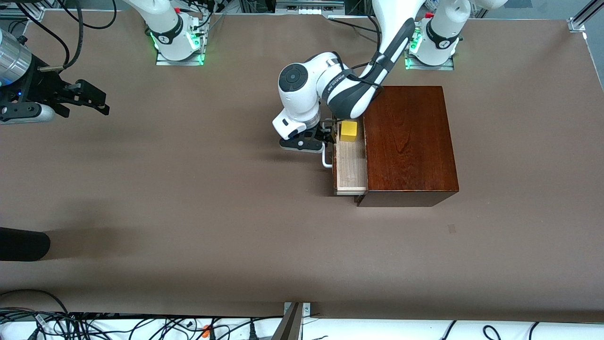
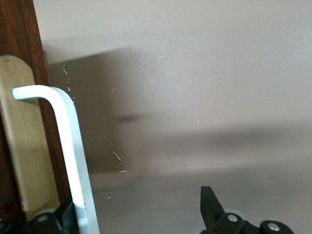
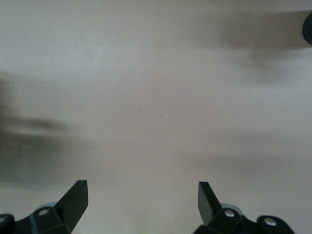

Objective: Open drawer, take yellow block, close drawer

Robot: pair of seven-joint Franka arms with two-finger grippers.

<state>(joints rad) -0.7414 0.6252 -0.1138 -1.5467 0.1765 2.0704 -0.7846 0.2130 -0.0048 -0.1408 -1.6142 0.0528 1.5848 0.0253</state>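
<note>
The drawer (image 1: 350, 167) of the dark wooden box (image 1: 410, 141) stands partly pulled out toward the right arm's end, showing its pale inside. The yellow block (image 1: 348, 131) sits in the drawer at the end farther from the front camera. The white handle (image 1: 326, 160) is on the drawer front. My left gripper (image 1: 329, 137) is open at the handle. In the left wrist view (image 2: 136, 207) the handle (image 2: 73, 156) lies between the fingers, close against one finger (image 2: 58, 217), in front of the dark drawer front (image 2: 51, 131). My right gripper (image 1: 89, 99) waits open over bare table (image 3: 144, 200).
A black rounded object (image 1: 23, 243) reaches in at the right arm's end of the table, nearer the front camera. Cables (image 1: 118, 326) run along the table edge nearest the front camera. The brown tabletop (image 1: 188, 198) spreads around the box.
</note>
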